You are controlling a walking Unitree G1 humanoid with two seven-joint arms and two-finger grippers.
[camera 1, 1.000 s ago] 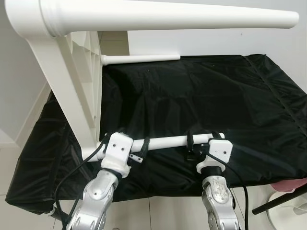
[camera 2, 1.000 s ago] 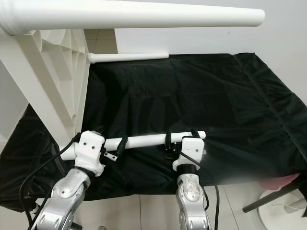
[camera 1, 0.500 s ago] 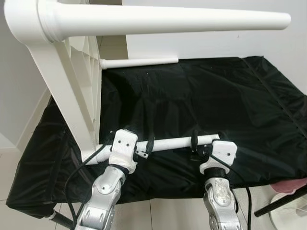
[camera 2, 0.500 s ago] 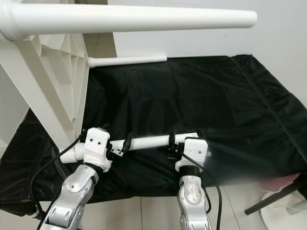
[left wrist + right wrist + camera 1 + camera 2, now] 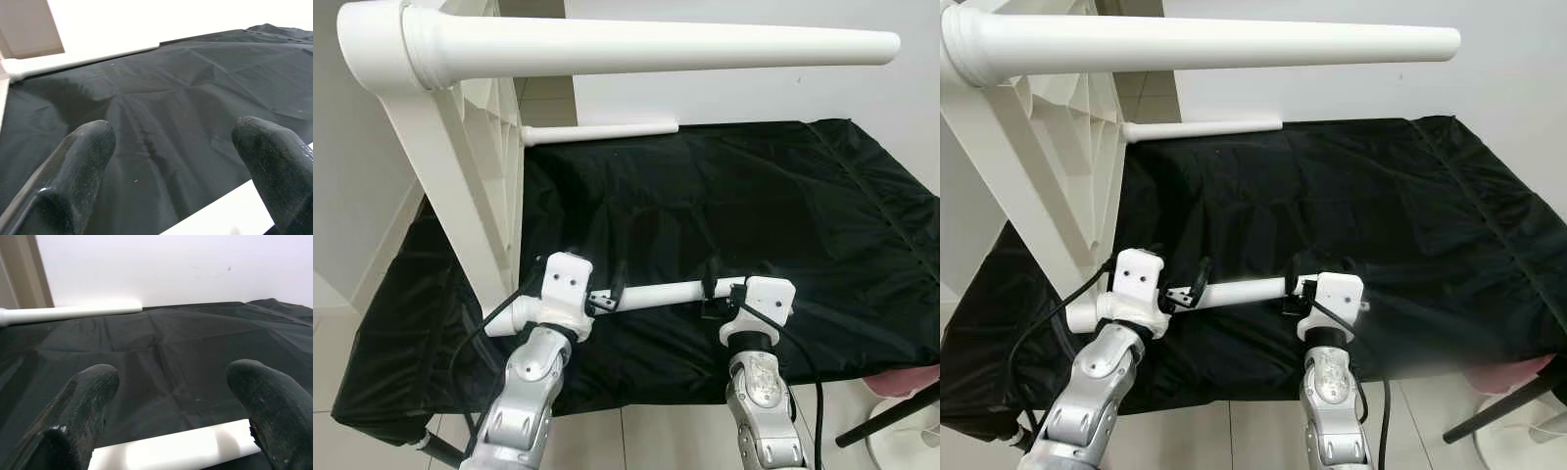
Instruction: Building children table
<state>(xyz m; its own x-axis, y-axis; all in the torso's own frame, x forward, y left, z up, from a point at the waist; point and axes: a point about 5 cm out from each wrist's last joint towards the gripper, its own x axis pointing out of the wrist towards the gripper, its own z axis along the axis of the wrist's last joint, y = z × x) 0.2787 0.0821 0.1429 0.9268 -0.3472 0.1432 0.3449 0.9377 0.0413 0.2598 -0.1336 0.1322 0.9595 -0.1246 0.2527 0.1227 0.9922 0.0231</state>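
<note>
White table leg (image 5: 661, 293) lies horizontal above the near edge of the black cloth (image 5: 724, 206), attached at its left end to the upended white table frame (image 5: 460, 176); left hand (image 5: 607, 294) and right hand (image 5: 713, 294), fingers spread, lie across it.

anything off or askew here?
The white table stands on its side over the black cloth, its legs pointing sideways. Both pincers, left and right, sit over the lowest leg. Nothing looks broken.
</note>
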